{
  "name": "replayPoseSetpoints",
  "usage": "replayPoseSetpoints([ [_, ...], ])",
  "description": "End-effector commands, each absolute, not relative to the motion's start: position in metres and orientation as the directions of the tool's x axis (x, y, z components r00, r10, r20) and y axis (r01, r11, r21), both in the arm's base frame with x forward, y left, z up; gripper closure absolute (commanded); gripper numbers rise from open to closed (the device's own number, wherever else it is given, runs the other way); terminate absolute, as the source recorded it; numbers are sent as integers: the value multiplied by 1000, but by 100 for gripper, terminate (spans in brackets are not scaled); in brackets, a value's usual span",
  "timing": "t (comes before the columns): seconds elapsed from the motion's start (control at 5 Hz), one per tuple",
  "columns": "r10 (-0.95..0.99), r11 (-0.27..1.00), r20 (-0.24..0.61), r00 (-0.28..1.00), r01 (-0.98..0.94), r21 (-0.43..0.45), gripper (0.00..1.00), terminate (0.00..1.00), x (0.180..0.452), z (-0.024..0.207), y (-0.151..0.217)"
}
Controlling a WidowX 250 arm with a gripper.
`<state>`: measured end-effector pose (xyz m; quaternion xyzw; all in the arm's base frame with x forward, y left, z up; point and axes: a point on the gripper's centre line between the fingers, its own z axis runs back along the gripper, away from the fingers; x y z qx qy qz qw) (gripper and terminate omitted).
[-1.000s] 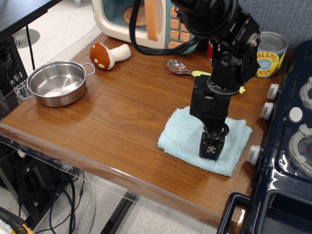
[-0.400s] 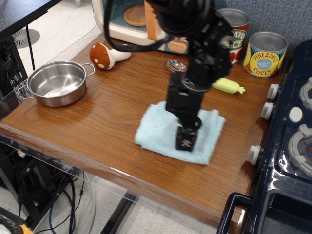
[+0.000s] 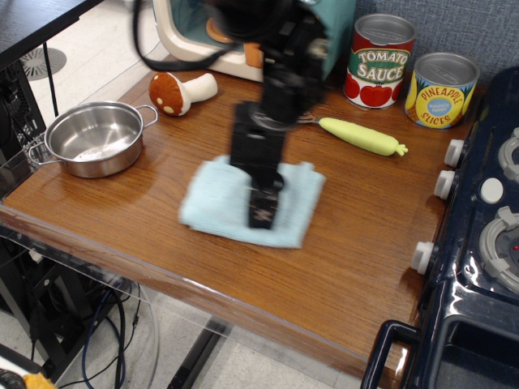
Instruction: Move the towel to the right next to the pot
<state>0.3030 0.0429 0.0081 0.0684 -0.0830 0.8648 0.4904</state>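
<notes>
— Where is the towel lying, and what is the gripper doing to it?

— It is lying flat mid-table, well apart from the pot at the far edge. The gripper is pressing down near the cloth's middle; motion blur is hiding whether its jaws are apart or pinched.

— How is the towel likely handling?

— Light, soft and floppy, I'm judging. It is probably sliding easily on smooth wood, bunching if pinched at one edge.

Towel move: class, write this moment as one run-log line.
gripper: pressed down on towel | towel: flat on table, mid-way, blurred | pot: apart, at table's far end | step: not finished
</notes>
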Motion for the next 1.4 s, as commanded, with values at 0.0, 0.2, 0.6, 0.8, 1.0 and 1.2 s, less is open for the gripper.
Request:
replayPoseSetpoints([
  [0.0,745,-624,264,-613,-780,-51,0,0,259,14,99],
  [0.2,718,-653,284,-635,-756,-41,0,0,243,15,110],
  [0.6,735,-636,273,-621,-771,-39,0,0,243,18,108],
  [0.8,757,-610,255,-601,-791,-53,0,0,248,24,101],
  [1.0,781,-577,257,-570,-815,-54,0,0,254,34,96],
  [1.2,807,-544,228,-545,-836,-73,0,0,261,50,92],
])
